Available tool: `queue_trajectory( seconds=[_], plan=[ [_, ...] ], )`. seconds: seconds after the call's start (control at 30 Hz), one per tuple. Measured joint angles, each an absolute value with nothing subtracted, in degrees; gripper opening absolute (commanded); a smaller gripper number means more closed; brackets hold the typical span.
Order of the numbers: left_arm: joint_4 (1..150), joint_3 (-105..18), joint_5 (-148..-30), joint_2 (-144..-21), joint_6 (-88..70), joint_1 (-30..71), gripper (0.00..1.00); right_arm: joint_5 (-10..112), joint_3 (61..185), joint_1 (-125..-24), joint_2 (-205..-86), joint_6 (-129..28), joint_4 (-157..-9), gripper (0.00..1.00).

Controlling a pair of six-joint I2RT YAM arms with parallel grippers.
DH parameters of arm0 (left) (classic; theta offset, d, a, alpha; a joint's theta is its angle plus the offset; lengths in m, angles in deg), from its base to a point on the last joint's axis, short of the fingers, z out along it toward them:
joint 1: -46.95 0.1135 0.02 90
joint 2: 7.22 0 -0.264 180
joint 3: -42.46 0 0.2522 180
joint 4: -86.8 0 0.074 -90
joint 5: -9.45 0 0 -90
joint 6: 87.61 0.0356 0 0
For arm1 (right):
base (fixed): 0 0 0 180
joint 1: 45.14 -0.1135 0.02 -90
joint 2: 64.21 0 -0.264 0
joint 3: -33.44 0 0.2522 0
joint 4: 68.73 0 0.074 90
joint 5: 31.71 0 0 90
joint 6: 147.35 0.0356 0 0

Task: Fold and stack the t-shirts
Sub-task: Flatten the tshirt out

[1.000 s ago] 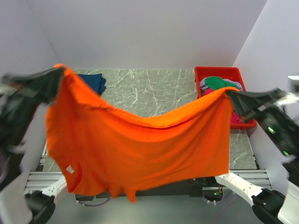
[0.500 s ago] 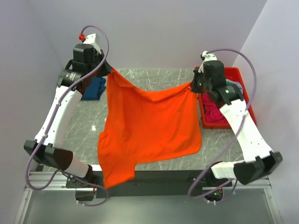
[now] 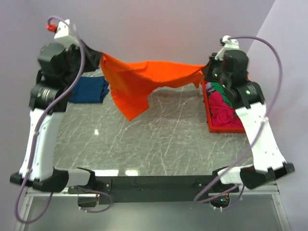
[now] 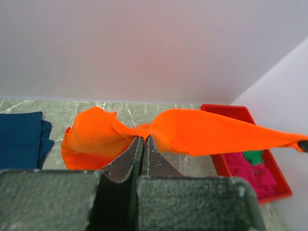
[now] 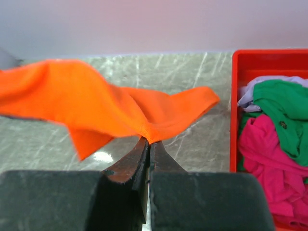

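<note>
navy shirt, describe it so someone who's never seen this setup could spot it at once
Start at the grey marble table and go to its far left corner. The navy shirt lies folded there. It is the only dark blue cloth: the orange shirt hangs in the air, and the other shirts sit in the red bin.

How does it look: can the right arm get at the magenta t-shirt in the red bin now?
Probably not yet. The right pincer is shut on the orange t-shirt, strung across to the left pincer. The magenta t-shirt lies uncovered in the red bin beside it, so once freed the way looks open.
</note>
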State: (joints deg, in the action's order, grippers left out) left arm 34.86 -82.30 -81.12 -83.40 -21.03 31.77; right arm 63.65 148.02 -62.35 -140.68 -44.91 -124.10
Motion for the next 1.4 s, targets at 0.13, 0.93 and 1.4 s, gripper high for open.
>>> queue_trajectory(
  seconds=[0.13,0.93,1.4],
  plan=[
    [34.2,-75.6,-83.2,-74.2,-21.0,31.8,0.01,62.7,144.0,-62.4,-130.8,-44.9,-124.8,0.00],
    [26.4,-88.8,-84.4,-54.9,-20.6,31.8,0.00,58.2,161.9,-62.4,-107.5,-42.5,-138.3,0.00],
    [39.7,-44.5,-81.1,-72.6,-21.4,31.8,0.01,63.2,108.8,-61.9,-119.4,-37.2,-124.4,0.00]
  ],
)
